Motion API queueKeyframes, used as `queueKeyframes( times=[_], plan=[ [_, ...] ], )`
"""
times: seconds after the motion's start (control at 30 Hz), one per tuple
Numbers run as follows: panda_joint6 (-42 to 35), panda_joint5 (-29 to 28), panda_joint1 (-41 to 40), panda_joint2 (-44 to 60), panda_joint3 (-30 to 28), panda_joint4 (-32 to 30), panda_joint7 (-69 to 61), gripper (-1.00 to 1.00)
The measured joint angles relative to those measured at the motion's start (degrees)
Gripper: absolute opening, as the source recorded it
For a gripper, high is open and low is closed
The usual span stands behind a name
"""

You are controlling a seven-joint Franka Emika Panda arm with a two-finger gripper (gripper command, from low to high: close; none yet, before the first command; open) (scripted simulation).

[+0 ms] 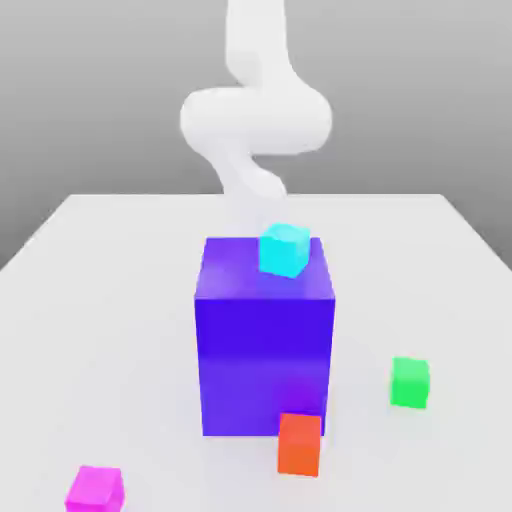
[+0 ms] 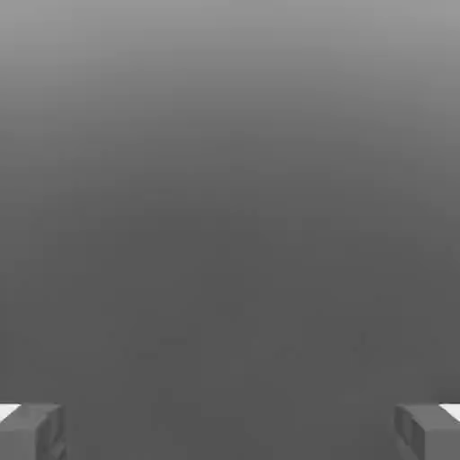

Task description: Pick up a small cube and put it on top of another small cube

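We see the white table (image 1: 120, 300) filling the lower part of the exterior view, grey backdrop behind it. Next in size is the white arm (image 1: 255, 115), coming down from 12 o'clock of that view and curling behind the big block; its lower end behind the block's back edge is the base, and the hand is out of view, beyond the picture's edge. The big purple block (image 1: 265, 350) stands upright near the table's middle, resting flat on it. On its top face, toward the 1 o'clock corner, sits the cyan cube (image 1: 283, 250), touching the block and apart from the arm as far as we can tell. Three more small cubes lie on the table: the orange cube (image 1: 299, 444) at 6 o'clock from the purple block, just beside its front face or touching it, can't tell which; the green cube (image 1: 410, 382) at 4 o'clock from the block, well apart; the magenta cube (image 1: 95, 490) at 7 o'clock, well apart, close to the view's lower edge. No small cube is stacked on another. In the hand view the gripper (image 2: 230, 431) shows two grey fingertips (image 2: 31, 431) spread as wide as they go, plain grey between them, gripping nothing.
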Motion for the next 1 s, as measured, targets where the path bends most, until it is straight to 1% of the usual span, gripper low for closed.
queueKeyframes(
  times=[0.27, 0.5, 0.73, 1.0],
  plan=[
    [4.89, 3.95, 1.92, 16.92, -6.54, -0.04, -6.94, 0.0],
    [9.01, 8.32, 1.92, 31.51, -10.64, -0.05, -13.59, 0.0],
    [13.22, 11.56, -0.72, 45.96, -12.29, -0.09, -19.43, 0.0],
    [19.07, 11.63, -3.89, 61.76, -13.4, -0.06, -23.31, 0.0]
  ],
)
